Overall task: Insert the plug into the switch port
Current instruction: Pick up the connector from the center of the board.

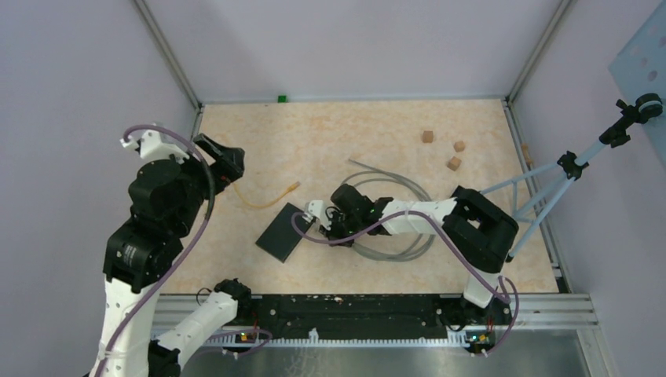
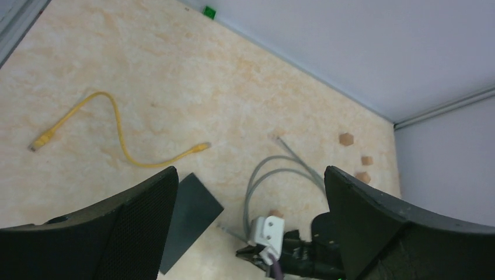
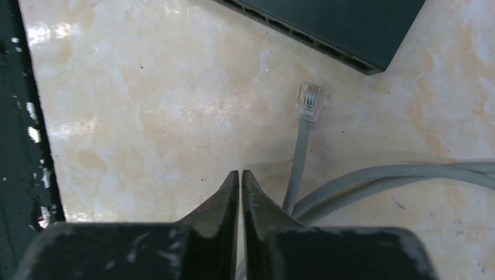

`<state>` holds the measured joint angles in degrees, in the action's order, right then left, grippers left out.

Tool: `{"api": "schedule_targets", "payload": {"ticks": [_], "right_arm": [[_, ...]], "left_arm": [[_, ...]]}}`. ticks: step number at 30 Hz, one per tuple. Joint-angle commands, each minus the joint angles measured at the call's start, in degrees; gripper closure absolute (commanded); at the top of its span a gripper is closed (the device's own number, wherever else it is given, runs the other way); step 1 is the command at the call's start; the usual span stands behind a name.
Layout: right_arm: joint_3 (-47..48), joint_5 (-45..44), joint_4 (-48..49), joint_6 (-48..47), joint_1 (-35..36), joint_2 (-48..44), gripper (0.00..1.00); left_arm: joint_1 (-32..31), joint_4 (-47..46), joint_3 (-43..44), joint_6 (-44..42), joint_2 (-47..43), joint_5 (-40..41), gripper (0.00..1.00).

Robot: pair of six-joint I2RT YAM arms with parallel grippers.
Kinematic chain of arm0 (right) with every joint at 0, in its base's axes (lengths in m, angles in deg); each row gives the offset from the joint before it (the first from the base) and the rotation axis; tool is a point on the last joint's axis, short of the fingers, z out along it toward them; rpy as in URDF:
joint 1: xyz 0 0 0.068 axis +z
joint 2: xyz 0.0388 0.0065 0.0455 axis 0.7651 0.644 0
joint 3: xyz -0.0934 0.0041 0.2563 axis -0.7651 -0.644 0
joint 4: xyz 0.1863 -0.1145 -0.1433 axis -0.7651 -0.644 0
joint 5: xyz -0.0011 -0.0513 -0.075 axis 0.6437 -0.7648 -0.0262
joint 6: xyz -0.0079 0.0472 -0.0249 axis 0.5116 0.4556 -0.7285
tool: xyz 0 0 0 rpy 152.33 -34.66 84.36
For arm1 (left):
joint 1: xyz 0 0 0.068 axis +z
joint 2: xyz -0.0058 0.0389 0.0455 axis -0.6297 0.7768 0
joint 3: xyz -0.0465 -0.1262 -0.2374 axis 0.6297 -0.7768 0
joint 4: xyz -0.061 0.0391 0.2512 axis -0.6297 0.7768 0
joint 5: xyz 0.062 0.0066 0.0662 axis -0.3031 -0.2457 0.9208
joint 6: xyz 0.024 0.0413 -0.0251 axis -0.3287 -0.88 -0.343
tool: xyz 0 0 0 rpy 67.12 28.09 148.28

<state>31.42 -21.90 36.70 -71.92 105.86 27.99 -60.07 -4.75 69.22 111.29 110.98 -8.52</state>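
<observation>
The black switch (image 3: 350, 29) lies flat at the top of the right wrist view, its row of ports facing my right gripper. It also shows in the top view (image 1: 281, 232) and the left wrist view (image 2: 190, 216). The clear plug (image 3: 309, 100) on a grey cable (image 3: 296, 169) lies on the table just short of the ports. My right gripper (image 3: 240, 174) is shut and empty, low over the table, left of the cable and behind the plug. My left gripper (image 2: 250, 175) is wide open and empty, raised high at the left (image 1: 222, 161).
A yellow cable (image 1: 267, 196) lies beyond the switch. The grey cable coils (image 1: 393, 224) under the right arm. Three wooden cubes (image 1: 453, 163) sit at the back right. A tripod (image 1: 550, 188) stands at the right edge. The black rail (image 3: 23, 146) is nearer me than the right gripper.
</observation>
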Motion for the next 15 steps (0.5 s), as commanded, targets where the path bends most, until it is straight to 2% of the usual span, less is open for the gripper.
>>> {"api": "schedule_targets", "payload": {"ticks": [1, 5, 6, 8, 15], "right_arm": [[-0.28, 2.51, 0.53, -1.20, -0.49, -8.19, 0.91], [0.12, 0.62, 0.94, -1.36, -0.48, -10.55, 0.50], [0.66, -0.77, 0.84, -1.38, -0.55, -10.22, 0.43], [2.56, -2.77, -0.24, -1.88, -0.70, -8.22, 0.38], [9.07, 0.00, -2.95, -1.85, -2.71, 1.29, 0.36]], "left_arm": [[0.24, -6.26, -7.89, -4.97, -5.04, -3.24, 0.01], [0.21, -5.77, -10.22, -6.90, -4.63, -5.37, 0.01], [0.22, -5.07, -10.35, -7.61, -4.12, -5.71, 0.01], [0.21, -3.18, -10.52, -8.35, -2.98, -5.75, 0.01], [0.25, -0.72, -13.70, -10.69, -2.02, -8.83, 0.01]]}}
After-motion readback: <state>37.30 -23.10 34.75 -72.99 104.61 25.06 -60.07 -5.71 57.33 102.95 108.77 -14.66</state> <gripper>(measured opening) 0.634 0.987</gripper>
